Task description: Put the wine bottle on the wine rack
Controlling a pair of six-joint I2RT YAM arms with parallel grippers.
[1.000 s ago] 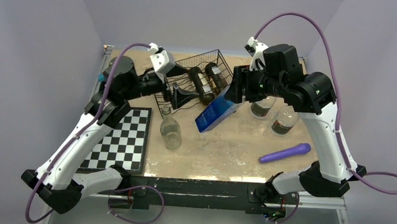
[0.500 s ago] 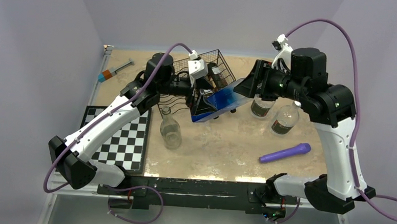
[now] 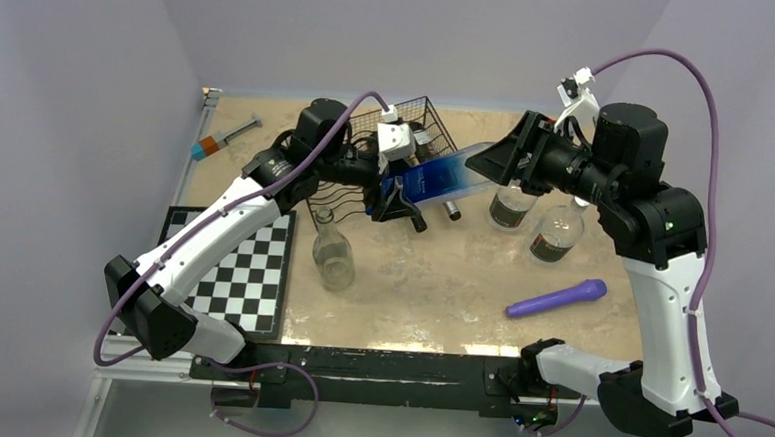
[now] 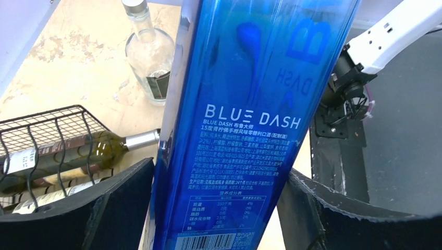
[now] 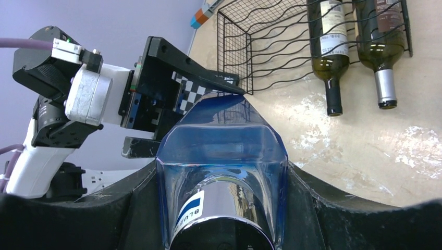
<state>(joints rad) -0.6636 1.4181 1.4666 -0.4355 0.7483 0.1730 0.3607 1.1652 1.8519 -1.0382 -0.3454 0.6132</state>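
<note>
The wine bottle (image 3: 444,178) is a square blue "Blue Dash" bottle, held nearly level in the air just in front of the wine rack (image 3: 424,110). My right gripper (image 3: 493,164) is shut on its shoulder by the silver cap (image 5: 224,208). My left gripper (image 3: 396,201) straddles the base, and its jaws are still open. The black wire rack (image 5: 260,47) has two dark bottles (image 5: 329,36) lying in it, necks pointing out.
An upright clear bottle (image 3: 332,254) stands below the rack, and two more clear bottles (image 3: 555,235) stand under my right arm. A purple stick (image 3: 557,298) lies at front right, a chessboard (image 3: 231,270) at front left, and a syringe-like tool (image 3: 226,137) at back left.
My right arm has raised the blue bottle from a steep tilt to nearly level. My left arm has swung right from the rack's side, and its open jaws have come around the bottle's base.
</note>
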